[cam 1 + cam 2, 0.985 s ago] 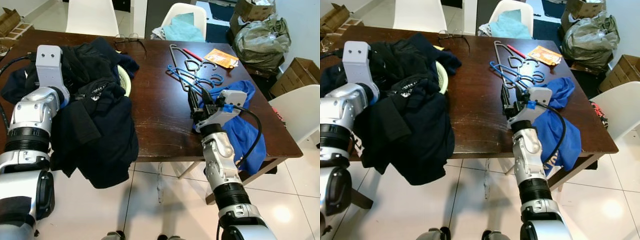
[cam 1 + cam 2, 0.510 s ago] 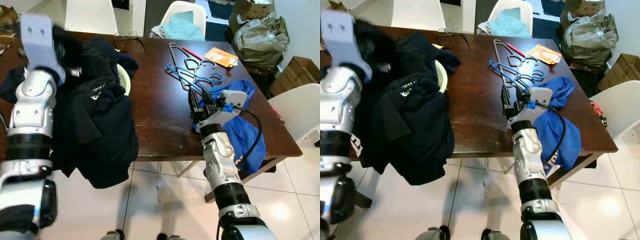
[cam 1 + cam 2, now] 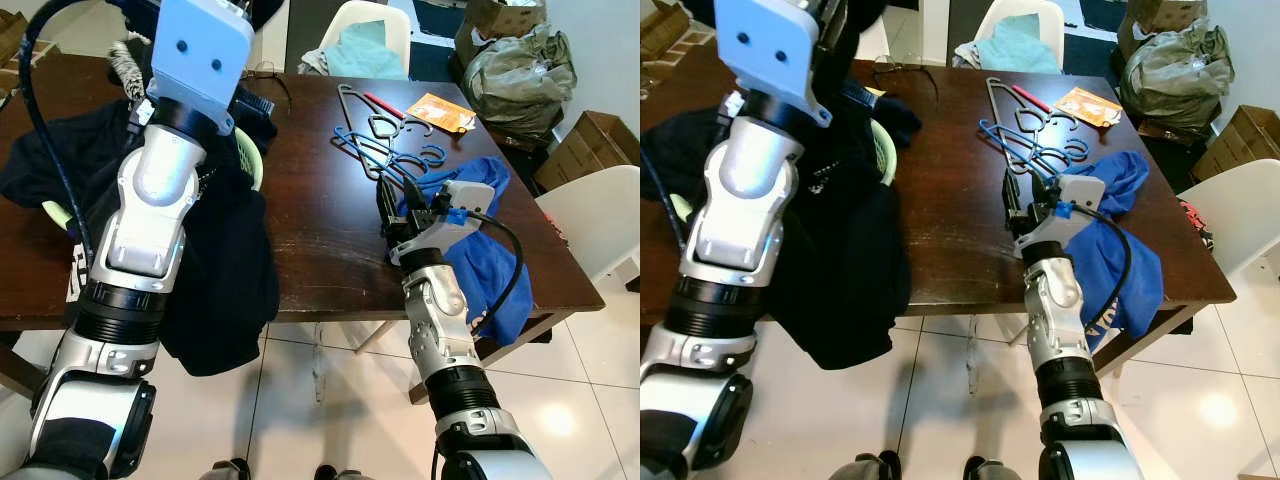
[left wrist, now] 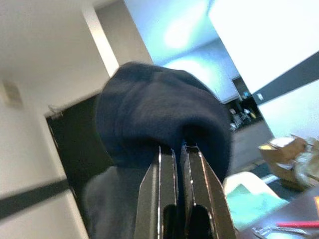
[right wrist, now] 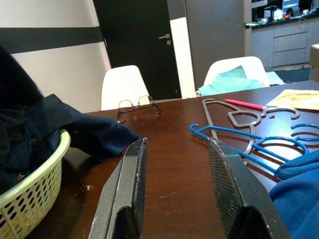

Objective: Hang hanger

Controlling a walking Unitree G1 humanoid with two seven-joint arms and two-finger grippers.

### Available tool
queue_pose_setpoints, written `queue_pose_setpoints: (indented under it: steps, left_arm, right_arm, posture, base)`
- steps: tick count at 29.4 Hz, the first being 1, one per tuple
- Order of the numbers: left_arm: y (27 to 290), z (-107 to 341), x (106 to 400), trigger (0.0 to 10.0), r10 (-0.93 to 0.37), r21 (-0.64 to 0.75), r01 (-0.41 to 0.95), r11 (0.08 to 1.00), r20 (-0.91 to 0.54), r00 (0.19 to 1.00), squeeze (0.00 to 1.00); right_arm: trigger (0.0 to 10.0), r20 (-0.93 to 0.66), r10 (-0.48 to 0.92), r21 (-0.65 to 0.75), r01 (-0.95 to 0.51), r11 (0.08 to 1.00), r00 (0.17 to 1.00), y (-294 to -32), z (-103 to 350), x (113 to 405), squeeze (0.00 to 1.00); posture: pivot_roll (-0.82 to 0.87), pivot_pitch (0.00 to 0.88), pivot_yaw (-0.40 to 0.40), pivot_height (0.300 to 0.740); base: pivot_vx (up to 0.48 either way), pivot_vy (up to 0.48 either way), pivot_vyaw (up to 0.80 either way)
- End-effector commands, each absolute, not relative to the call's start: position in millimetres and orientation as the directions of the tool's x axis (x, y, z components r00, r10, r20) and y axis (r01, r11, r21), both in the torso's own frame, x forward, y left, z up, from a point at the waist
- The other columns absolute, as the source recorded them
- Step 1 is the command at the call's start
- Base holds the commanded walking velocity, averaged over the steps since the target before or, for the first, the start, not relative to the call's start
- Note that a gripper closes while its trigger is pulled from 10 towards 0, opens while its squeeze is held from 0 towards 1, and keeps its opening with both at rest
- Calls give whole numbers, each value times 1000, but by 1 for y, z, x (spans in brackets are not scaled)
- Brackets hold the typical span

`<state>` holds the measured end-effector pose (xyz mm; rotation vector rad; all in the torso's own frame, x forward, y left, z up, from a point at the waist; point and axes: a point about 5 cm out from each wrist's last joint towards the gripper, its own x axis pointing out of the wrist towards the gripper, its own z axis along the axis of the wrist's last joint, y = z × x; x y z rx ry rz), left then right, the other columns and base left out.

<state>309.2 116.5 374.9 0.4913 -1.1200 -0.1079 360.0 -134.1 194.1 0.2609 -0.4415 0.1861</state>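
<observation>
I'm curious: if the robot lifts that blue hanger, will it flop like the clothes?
Probably not. The blue hanger looks like thin, stiff wire, so it should hold its shape and feel light. It lies tangled with the grey hanger, so that one may drag along.

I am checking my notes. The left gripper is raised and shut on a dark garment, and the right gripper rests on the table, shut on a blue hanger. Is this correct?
Not fully. The right gripper is open and holds nothing: the right wrist view shows its two fingers apart, with the blue hanger lying beyond them on the table. The left gripper is indeed raised and shut on the dark garment.

Hangers (image 3: 385,150) on table (image 3: 310,215), right of basket (image 3: 247,160).
</observation>
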Motion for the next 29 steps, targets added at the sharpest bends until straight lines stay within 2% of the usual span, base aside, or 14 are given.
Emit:
queue_pose_setpoints:
  steps: [1,5,7,9,12,15,16,17,18,20,23,27,28,29]
  left_arm:
    - [107,382,296,0,-374,462,-210,862,857,354,0]
    - [103,379,297,0,-385,478,-215,851,848,363,0]
    - [97,365,305,0,-402,512,-162,844,803,440,0]
    - [92,359,307,0,-436,541,-115,833,771,463,0]
    - [92,359,307,0,-436,541,-115,833,771,463,0]
    - [83,350,305,0,-504,586,-36,809,725,470,0]
    - [71,336,302,0,-605,654,66,753,650,459,0]
    - [71,336,302,0,-605,654,66,753,650,459,0]
    - [62,323,298,0,-688,712,142,687,575,443,0]
    - [62,323,298,0,-688,712,142,687,575,443,0]
    - [56,308,293,0,-760,770,197,606,488,430,0]
    - [56,306,293,0,-765,781,192,594,474,435,0]
    - [59,306,294,4431,-750,781,163,603,484,451,0]
    - [59,306,294,4431,-750,781,163,603,484,451,0]
  right_arm:
    - [10000,438,85,227,-202,953,895,-142,188,358,0]
    - [10000,438,84,228,-201,953,895,-142,188,357,0]
    - [10000,437,84,229,-201,952,895,-141,188,357,0]
    - [10000,436,84,230,-201,952,896,-142,187,358,0]
    - [10000,436,84,230,-201,952,896,-142,187,358,0]
    - [10000,434,84,230,-201,952,897,-142,187,358,0]
    - [10000,432,86,231,-202,952,898,-141,186,357,0]
    - [10000,432,86,231,-202,952,898,-141,186,357,0]
    - [10000,431,87,232,-203,951,898,-140,186,358,0]
    - [10000,431,87,232,-203,951,898,-140,186,358,0]
    - [10000,429,89,233,-205,951,899,-139,186,358,0]
    - [10000,429,90,232,-206,951,899,-139,186,358,0]
    - [10000,429,91,232,-207,950,899,-139,187,358,0]
    - [10000,429,91,232,-207,950,899,-139,187,358,0]
  posture:
    - [60,155,-88,740]
    - [60,155,-88,740]
    - [65,157,-88,740]
    - [66,165,-91,740]
    - [66,165,-91,740]
    - [68,167,-96,740]
    - [70,164,-97,740]
    - [70,164,-97,740]
    - [72,172,-97,740]
    - [72,172,-97,740]
    - [73,179,-101,740]
    - [73,175,-101,740]
    - [73,175,-101,740]
    - [73,175,-101,740]
  base:
    - [0,0,0]
    - [0,0,0]
    - [0,0,0]
    - [0,0,0]
    - [0,0,0]
    - [0,0,0]
    - [0,0,0]
    - [0,0,0]
    - [0,0,0]
    - [0,0,0]
    - [0,0,0]
    - [0,0,0]
    - [0,0,0]
    - [0,0,0]
